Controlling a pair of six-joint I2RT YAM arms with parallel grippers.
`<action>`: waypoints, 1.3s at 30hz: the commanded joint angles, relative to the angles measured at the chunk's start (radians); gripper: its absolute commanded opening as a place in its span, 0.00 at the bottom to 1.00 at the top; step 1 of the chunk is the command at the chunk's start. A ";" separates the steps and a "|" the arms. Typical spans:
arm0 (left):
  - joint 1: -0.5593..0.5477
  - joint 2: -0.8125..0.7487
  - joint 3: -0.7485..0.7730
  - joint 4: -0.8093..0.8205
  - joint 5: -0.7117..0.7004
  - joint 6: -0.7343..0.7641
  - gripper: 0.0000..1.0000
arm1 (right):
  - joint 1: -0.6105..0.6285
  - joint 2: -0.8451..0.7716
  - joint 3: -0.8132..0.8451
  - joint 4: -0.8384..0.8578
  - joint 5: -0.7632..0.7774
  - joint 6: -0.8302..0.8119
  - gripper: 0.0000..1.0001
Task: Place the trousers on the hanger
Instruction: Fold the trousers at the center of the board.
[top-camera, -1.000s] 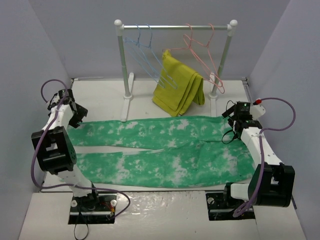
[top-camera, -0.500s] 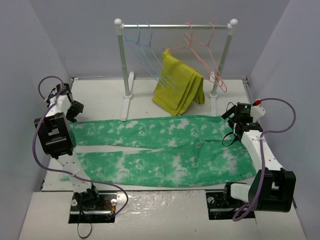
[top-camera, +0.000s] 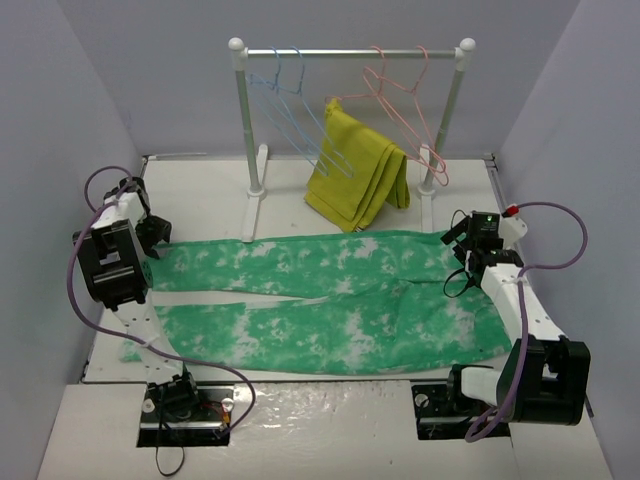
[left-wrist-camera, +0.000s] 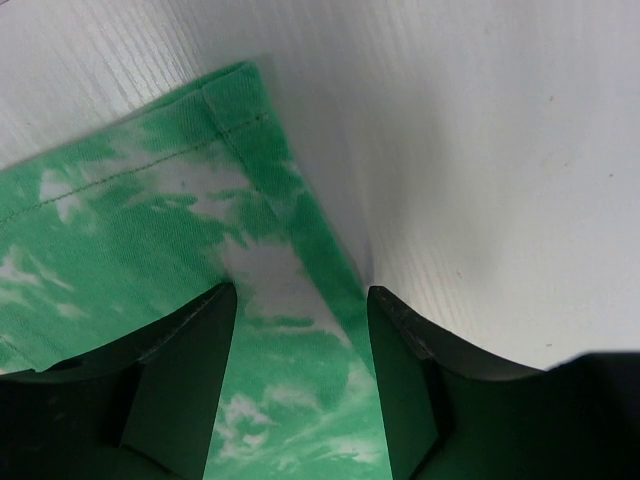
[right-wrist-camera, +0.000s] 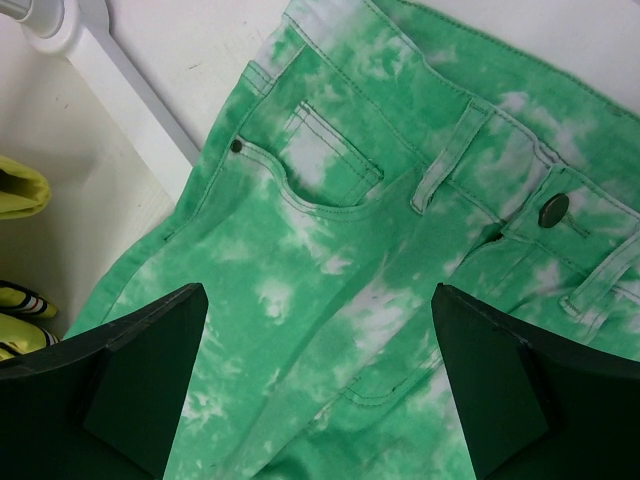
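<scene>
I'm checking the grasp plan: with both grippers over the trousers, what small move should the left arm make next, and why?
Probably lower the left gripper onto the trousers' hem and close. Its jaws are open and straddle the hem edge, which lies flat and ungripped on the table. The right gripper is likewise open above the waistband.

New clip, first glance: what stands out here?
Green trousers lie flat across the table, waistband to the right. Behind them, a rack carries blue hangers, pink hangers and a yellow garment. The left gripper is open over a leg hem, the right gripper open over the waistband.
</scene>
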 joint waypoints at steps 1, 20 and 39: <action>0.018 0.012 0.056 -0.036 -0.004 -0.017 0.51 | 0.001 -0.027 0.001 0.040 0.006 0.010 0.93; 0.035 -0.039 -0.006 0.008 0.058 0.003 0.00 | -0.024 0.011 0.085 0.038 0.075 0.021 0.93; 0.029 -0.544 -0.391 0.225 0.212 0.091 0.00 | -0.135 0.465 0.421 0.037 0.184 0.075 0.91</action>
